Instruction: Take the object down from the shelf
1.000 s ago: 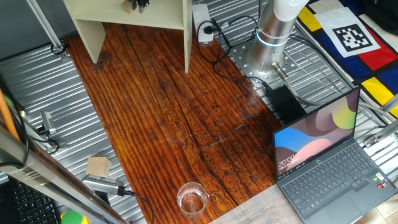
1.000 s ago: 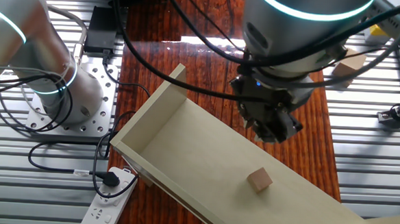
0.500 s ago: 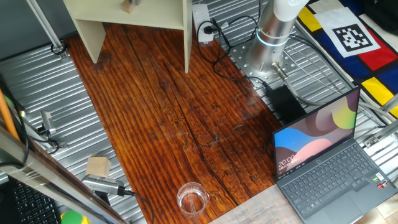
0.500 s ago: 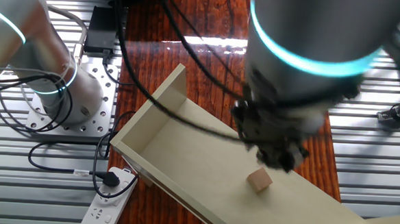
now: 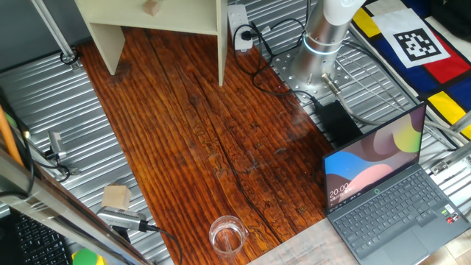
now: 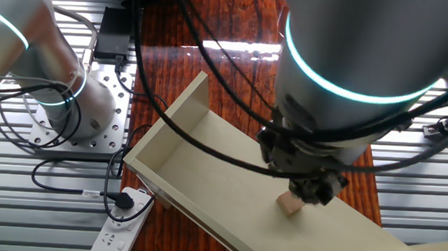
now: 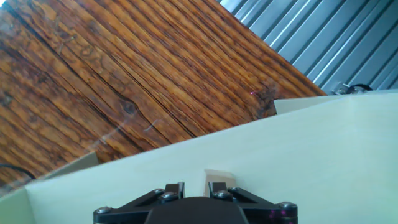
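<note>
One small cube (image 6: 289, 205) sits on the shelf (image 6: 206, 167) top board, and the hand (image 6: 315, 193), beside it a second ago, has moved across right over it. Its fingers are slightly parted; grasping looks imminent.

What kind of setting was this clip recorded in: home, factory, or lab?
Most likely a robotics lab bench. A silver robot arm base is bolted to a perforated metal plate, an open laptop sits beside the dark wooden board, and a printed black-and-white marker tag lies nearby.
</note>
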You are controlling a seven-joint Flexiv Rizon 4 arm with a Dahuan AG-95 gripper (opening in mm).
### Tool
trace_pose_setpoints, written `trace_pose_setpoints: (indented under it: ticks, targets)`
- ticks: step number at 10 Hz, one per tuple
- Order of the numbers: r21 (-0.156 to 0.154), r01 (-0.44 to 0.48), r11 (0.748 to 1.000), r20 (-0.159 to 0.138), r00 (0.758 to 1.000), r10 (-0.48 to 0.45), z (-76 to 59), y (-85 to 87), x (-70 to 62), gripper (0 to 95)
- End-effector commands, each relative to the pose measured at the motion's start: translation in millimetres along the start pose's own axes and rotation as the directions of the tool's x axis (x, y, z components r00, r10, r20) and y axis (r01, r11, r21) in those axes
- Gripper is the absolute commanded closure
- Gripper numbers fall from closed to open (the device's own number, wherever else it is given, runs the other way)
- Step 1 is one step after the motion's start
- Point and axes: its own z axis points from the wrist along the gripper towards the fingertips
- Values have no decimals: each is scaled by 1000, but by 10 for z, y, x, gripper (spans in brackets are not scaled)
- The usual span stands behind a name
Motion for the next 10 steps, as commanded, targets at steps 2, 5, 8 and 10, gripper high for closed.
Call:
trace_pose_setpoints:
  ticks: [2, 5, 8, 10]
  targets:
    - [-6, 2, 1000, 6, 1000, -2, 132, -66, 49, 570]
    - [-24, -5, 1000, 19, 1000, 5, 223, -62, 27, 570]
    - [-17, 3, 1000, 28, 1000, -2, 270, -35, -21, 570]
    - [-17, -13, 1000, 39, 999, 14, 307, -38, -20, 570]
